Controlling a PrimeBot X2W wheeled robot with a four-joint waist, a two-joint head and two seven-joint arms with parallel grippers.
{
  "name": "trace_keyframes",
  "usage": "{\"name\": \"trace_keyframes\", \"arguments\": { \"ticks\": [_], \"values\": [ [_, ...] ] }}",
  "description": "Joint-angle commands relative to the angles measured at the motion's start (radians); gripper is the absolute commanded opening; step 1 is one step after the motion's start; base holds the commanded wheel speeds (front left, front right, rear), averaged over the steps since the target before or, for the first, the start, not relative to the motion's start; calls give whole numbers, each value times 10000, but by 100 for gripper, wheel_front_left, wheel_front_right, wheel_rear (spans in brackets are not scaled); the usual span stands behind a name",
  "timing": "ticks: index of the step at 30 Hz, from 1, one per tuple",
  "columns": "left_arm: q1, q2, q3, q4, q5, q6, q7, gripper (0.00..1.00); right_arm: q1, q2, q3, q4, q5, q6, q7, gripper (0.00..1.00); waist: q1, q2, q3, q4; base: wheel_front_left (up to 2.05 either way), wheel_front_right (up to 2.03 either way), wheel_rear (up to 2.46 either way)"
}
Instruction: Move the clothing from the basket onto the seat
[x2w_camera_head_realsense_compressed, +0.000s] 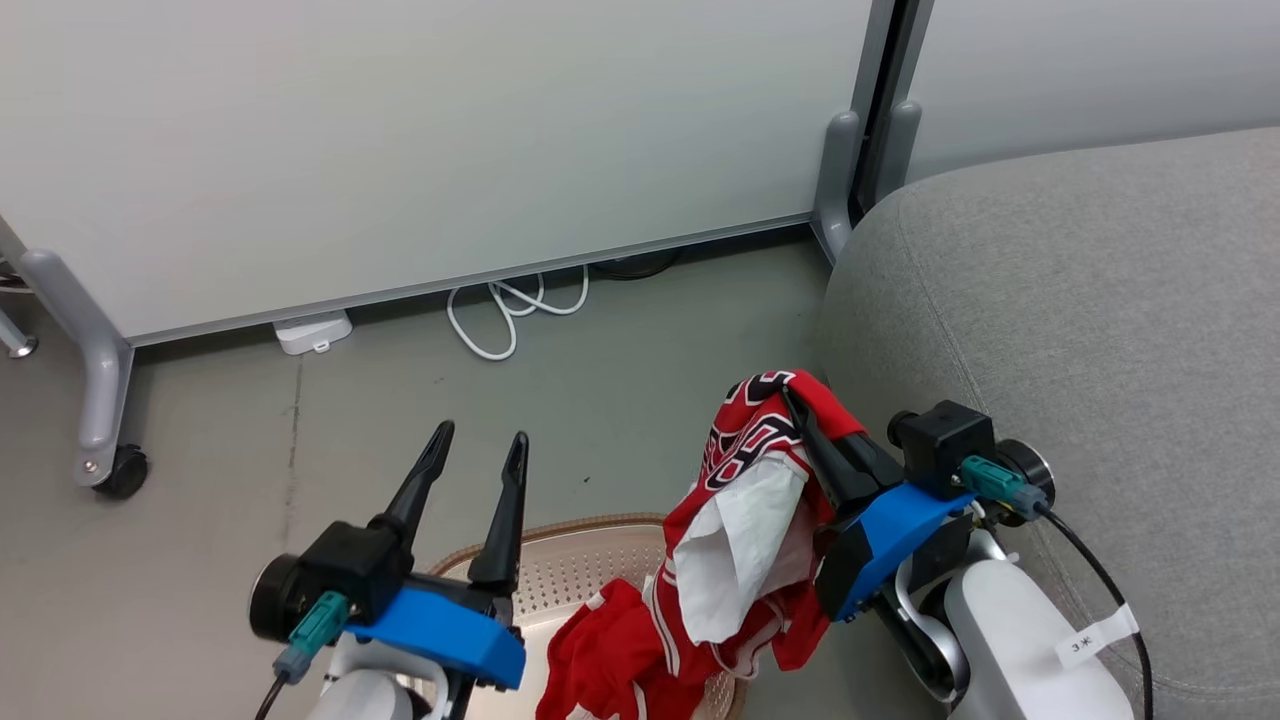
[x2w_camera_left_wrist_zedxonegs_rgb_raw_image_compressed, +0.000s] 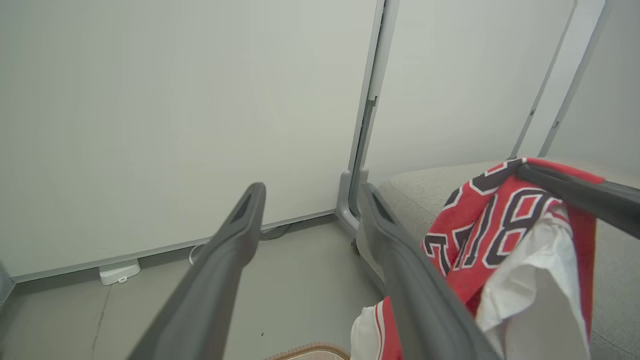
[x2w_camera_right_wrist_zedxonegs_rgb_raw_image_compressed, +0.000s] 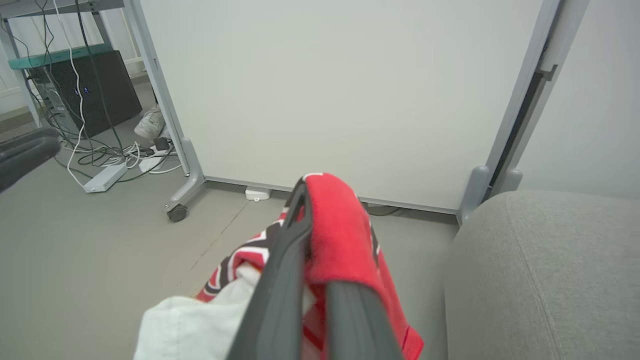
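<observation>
**Jersey held up by the right gripper (x2w_camera_head_realsense_compressed: 797, 400), just beside the seat (x2w_camera_head_realsense_compressed: 1100, 300)**

From my console I saw its two dark fingers pinched together on a fold of the jersey (x2w_camera_head_realsense_compressed: 745, 440), the red cloth draped over their tips. Black numerals edged in white showed below the fold, and a white inner layer hung out under them (partly inside out, as far as I could judge). The lower part trailed down into the cream basket (x2w_camera_head_realsense_compressed: 570, 570), where the plainer red garment (x2w_camera_head_realsense_compressed: 600, 650) with white stripes lay heaped. The left gripper (x2w_camera_head_realsense_compressed: 482, 433) hovered by the basket's left side, jaws spread apart and holding nothing.
</observation>
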Motion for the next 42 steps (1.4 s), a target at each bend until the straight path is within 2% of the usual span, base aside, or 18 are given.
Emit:
{"name": "trace_keyframes", "arguments": {
  "ticks": [1,11,20,32,42],
  "values": [
    [317,-22,297,-84,208,-96,-26,100,165,-20,-89,-231,-74,5,52,0,0,0,14,-54,0,0,0],
    [1056,-473,1458,-206,1215,-720,-26,100,757,-20,-462,-1029,-228,5,368,0,0,0,19,-433,0,0,0],
    [1145,-806,1804,-150,1759,-1121,-26,100,933,-18,-486,-1357,-155,5,450,0,0,0,76,-1488,0,0,0],
    [974,-1008,2083,-236,2128,-1369,-27,100,1102,-18,-365,-1810,25,5,419,0,0,0,380,-3125,0,0,0],
    [894,-1001,2224,-265,2295,-1429,-27,100,1294,-17,-442,-2117,141,5,362,0,0,0,590,-3869,0,0,0]
  ]
}}
